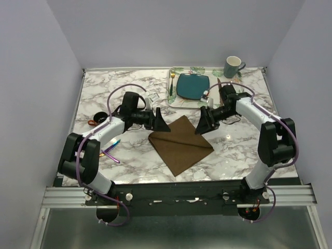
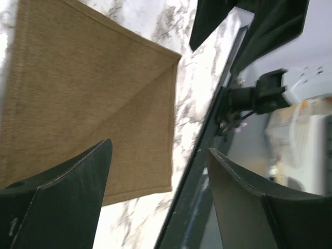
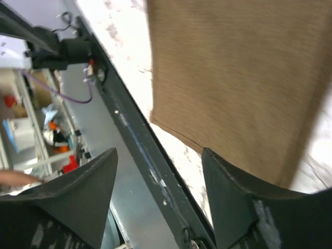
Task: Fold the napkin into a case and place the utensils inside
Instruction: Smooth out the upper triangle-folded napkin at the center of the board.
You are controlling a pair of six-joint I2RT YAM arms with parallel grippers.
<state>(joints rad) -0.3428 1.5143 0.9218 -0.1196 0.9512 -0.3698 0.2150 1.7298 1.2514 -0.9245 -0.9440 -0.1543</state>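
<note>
Top camera first. Down on the napkin (image 1: 180,144), flat in the middle of the worktop (image 1: 228,155), folded over along a diagonal, nearest corner close to the front edge. Left jaws and right jaws flanking its far corners, spread wide on both sides, gripping nothing, hanging well above the cloth. Way off to the left, the utensils (image 1: 112,154), tucked beside the left arm (image 1: 104,132). Could easily get swept across the marble by one broad swing of that forearm.

Over to the left wrist. Past wide, empty jaws onto the napkin (image 2: 93,104), diagonal crease plain to see. Danger here: pinching only the upper layer and peeling the fold open, or biting through both layers and dragging the whole cloth.

Now the right wrist. Wide apart and empty here too, above a corner of the napkin (image 3: 238,78), near the metal rail (image 3: 140,155). Risk of nudging the cloth toward that edge, or of pulling unevenly against the other side and skewing the case, leaving no pocket for the cutlery.
</note>
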